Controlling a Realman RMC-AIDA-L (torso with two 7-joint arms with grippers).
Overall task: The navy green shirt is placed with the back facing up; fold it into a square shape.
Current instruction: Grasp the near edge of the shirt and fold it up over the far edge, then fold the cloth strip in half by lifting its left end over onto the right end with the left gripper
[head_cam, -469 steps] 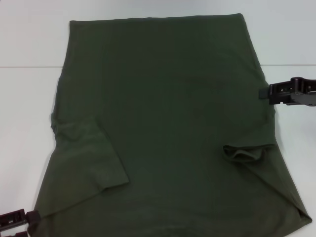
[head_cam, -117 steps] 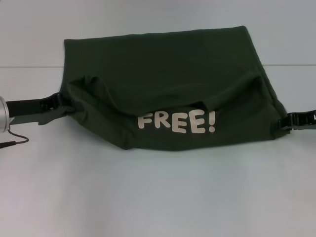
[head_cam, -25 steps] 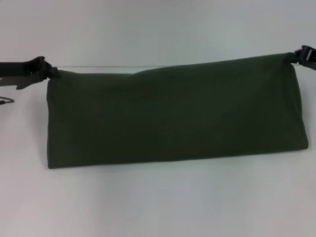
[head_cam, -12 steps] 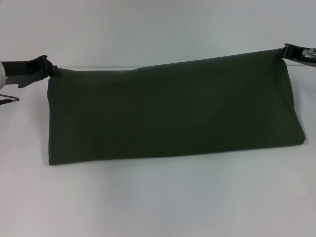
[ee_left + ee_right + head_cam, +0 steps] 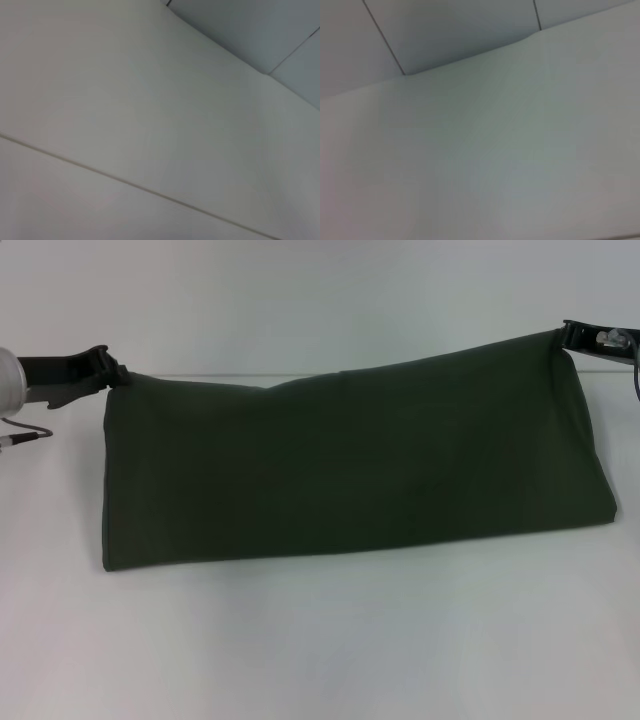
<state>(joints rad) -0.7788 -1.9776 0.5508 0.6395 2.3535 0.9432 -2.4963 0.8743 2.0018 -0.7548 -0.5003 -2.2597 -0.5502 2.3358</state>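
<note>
In the head view the navy green shirt point(image 5: 345, 465) lies folded into a long dark olive band across the white table, plain side up, no lettering showing. My left gripper point(image 5: 108, 372) is shut on its far left corner. My right gripper point(image 5: 562, 336) is shut on its far right corner and holds that corner raised, so the far edge slopes up to the right. The near folded edge rests on the table. Neither wrist view shows the shirt or any fingers, only pale surfaces.
The white table point(image 5: 320, 640) spreads in front of the shirt and behind it. A thin cable point(image 5: 25, 436) hangs by the left arm at the left edge.
Both grippers have drawn inward with their corners, the left one rightward and the right one leftward. The shirt's far edge now sags in the middle.
</note>
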